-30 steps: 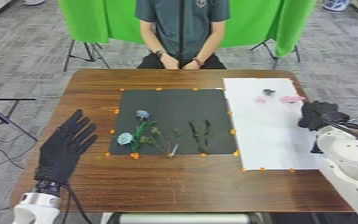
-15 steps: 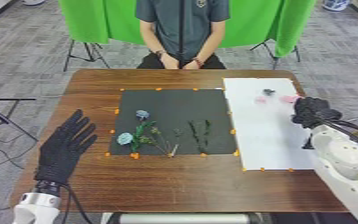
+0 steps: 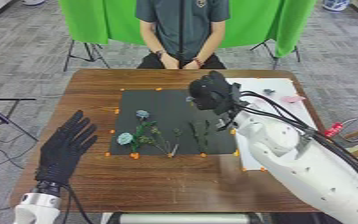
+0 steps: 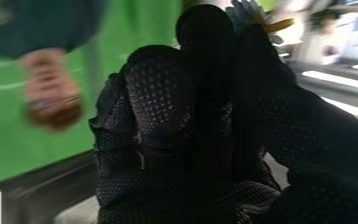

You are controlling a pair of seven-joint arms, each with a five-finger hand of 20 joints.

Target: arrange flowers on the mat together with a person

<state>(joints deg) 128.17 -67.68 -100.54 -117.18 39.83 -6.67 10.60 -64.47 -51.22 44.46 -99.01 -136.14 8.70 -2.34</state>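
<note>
In the head view, the right hand [image 3: 213,94] is hiding the dark mat's [image 3: 168,106] far right corner, and its white arm [image 3: 313,172] is covering much of the white mat [image 3: 264,84]. In the right wrist view, the hand is partly masking a blurred, pale-petalled flower [image 4: 242,13], which the picture's edge is cropping.

My right hand [image 3: 211,95] is above the far right corner of the mat [image 3: 167,107]. Fingers [image 4: 158,90] packed side by side, thumb [image 4: 262,70] brought up to them in a pinch. Right arm [image 3: 300,165] slants in from the mat's near right. My left hand [image 3: 62,145] is left of the mat, fingers straight, pointing away from me. Left arm [image 3: 35,212] is nearer me than the mat.
</note>
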